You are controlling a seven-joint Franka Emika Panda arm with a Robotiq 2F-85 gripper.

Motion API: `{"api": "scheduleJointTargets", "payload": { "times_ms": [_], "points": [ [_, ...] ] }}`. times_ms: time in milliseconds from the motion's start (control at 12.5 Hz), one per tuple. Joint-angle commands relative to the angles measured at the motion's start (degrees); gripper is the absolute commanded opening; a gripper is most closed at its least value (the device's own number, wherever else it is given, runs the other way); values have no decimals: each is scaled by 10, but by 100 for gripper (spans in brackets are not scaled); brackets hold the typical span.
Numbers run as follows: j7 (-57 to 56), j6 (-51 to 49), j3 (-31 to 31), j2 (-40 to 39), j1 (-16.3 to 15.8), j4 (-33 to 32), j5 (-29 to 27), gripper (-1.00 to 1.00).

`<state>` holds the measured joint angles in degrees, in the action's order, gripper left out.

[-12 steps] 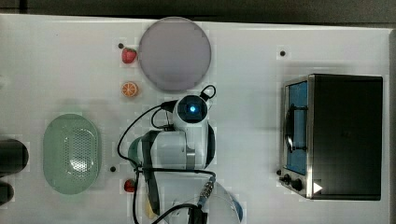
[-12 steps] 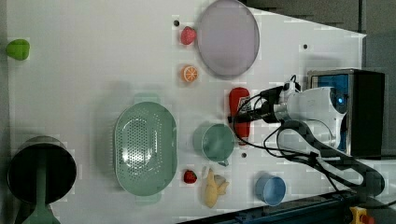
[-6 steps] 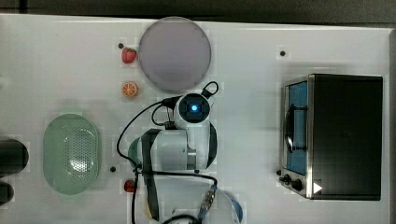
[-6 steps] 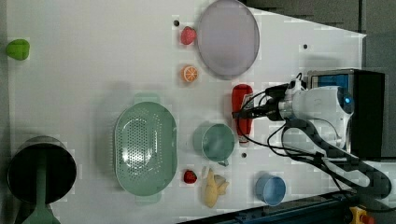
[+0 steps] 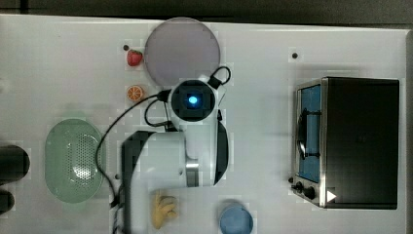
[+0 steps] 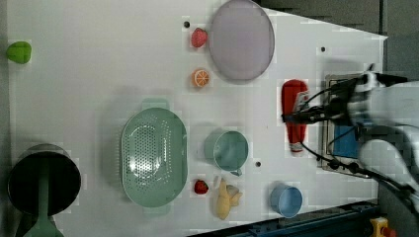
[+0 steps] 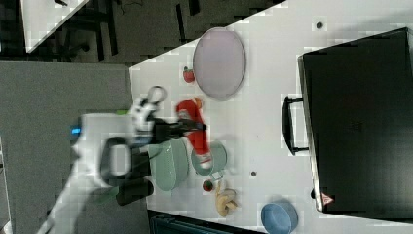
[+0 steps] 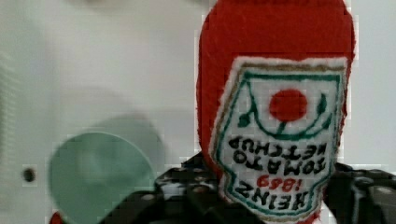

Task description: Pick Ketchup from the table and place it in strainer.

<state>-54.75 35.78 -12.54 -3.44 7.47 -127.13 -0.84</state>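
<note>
Lifted ketchup now above teal cup.

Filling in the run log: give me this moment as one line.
stage: grasp | hand: closed on ketchup | ketchup: lifted or not unclear | strainer: empty

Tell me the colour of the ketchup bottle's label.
White with green trim and a red dot on the ketchup bottle, clearest in the wrist view.

Gripper straddles the ketchup (red bottle), strainer well apart.
</note>
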Motion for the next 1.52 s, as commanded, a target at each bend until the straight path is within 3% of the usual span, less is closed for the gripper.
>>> {"api": "scheduleJointTargets", "payload": {
  "times_ms": [80,560,960,1520],
  "points": [
    [14,-71,-41,49,-20,61,2,21],
    [326,-82,-174,32,-42,80,-2,21],
    [519,29,-274,-63,-56,83,1,21],
    [576,161,-279,-213,-90,82,66,21]
  ]
}}
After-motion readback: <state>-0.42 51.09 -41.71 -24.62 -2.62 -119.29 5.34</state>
